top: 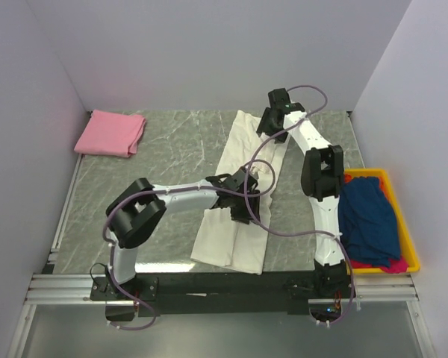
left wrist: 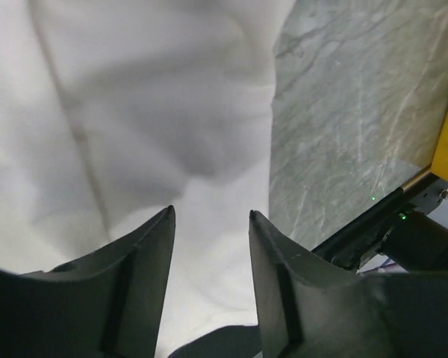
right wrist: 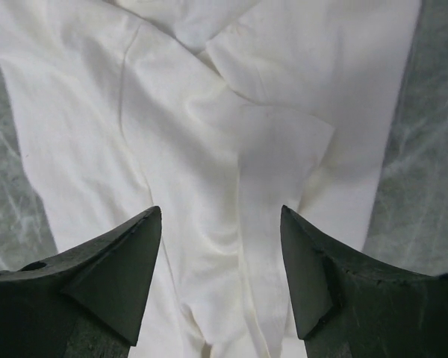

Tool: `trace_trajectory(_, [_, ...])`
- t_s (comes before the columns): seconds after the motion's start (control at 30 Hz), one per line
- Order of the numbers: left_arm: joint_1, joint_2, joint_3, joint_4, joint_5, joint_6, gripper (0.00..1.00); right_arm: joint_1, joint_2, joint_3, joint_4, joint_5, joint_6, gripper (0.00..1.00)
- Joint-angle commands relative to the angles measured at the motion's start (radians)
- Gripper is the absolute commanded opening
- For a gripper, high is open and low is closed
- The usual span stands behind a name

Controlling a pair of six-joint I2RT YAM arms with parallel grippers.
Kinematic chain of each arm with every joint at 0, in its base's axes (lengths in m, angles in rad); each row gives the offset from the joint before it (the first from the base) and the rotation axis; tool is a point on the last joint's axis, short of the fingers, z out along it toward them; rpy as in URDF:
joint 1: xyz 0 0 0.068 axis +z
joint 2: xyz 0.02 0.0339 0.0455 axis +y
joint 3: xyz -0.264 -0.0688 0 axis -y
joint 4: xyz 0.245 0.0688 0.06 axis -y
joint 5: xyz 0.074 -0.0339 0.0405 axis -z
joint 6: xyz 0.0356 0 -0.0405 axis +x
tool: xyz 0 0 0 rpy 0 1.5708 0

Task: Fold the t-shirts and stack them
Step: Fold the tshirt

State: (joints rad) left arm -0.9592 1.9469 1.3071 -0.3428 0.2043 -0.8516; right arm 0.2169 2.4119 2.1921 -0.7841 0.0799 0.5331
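Counting one done: pink t-shirt (top: pixel 110 133) folded at far-left corner. Working cream t-shirt (top: pixel 231 242) mid-table, folded lengthwise into a strip; needs cross folds, then stacking. Leaving dark blue and magenta shirts (top: pixel 367 216) in yellow bin (top: pixel 412 246). Holding nothing: left gripper (left wrist: pixel 209 212) partly apart, right gripper (right wrist: pixel 220 212) wide apart, both over cream cloth.

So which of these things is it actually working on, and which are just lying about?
Part of the job:
- cream-white t-shirt, folded lengthwise mid-table
- pink t-shirt, folded in the far left corner
- dark blue t-shirt in the bin
- magenta garment under it

Just there:
- yellow bin
- table
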Motion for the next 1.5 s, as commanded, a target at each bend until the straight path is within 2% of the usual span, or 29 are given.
trace_trajectory(0.0, [0.002, -0.155, 0.023, -0.022, -0.058, 0.051, 0.51, -0.007, -0.197, -0.052, 0.031, 0.008, -0.016, 0.72])
trace_trajectory(0.07, [0.017, -0.235, -0.006, -0.102, -0.185, 0.094, 0.49, -0.005, -0.287, -0.133, 0.032, 0.020, 0.016, 0.72])
trace_trajectory(0.13, [0.025, -0.269, -0.025, -0.151, -0.254, 0.156, 0.45, 0.002, -0.405, -0.326, 0.074, 0.006, 0.037, 0.72])
trace_trajectory(0.2, [0.027, -0.269, -0.043, -0.194, -0.258, 0.196, 0.43, 0.018, -0.486, -0.533, 0.170, 0.001, 0.077, 0.72])
trace_trajectory(0.27, [0.011, -0.281, -0.095, -0.183, -0.234, 0.229, 0.43, 0.030, -0.563, -0.633, 0.244, -0.014, 0.109, 0.72])
trace_trajectory(0.33, [-0.004, -0.284, -0.143, -0.160, -0.215, 0.249, 0.42, 0.029, -0.560, -0.689, 0.263, -0.032, 0.114, 0.72])
trace_trajectory(0.53, [-0.081, -0.232, -0.177, -0.180, -0.270, 0.256, 0.41, 0.030, -0.377, -0.497, 0.171, -0.032, 0.074, 0.69])
trace_trajectory(0.9, [-0.151, -0.216, -0.315, -0.160, -0.256, 0.260, 0.38, 0.019, -0.091, -0.187, 0.013, 0.021, 0.016, 0.67])
trace_trajectory(1.33, [-0.216, -0.213, -0.401, -0.096, -0.146, 0.209, 0.36, -0.002, 0.000, -0.058, 0.000, 0.014, -0.111, 0.65])
trace_trajectory(1.47, [-0.234, -0.201, -0.374, -0.098, -0.131, 0.198, 0.36, -0.008, 0.052, 0.064, -0.055, 0.018, -0.133, 0.67])
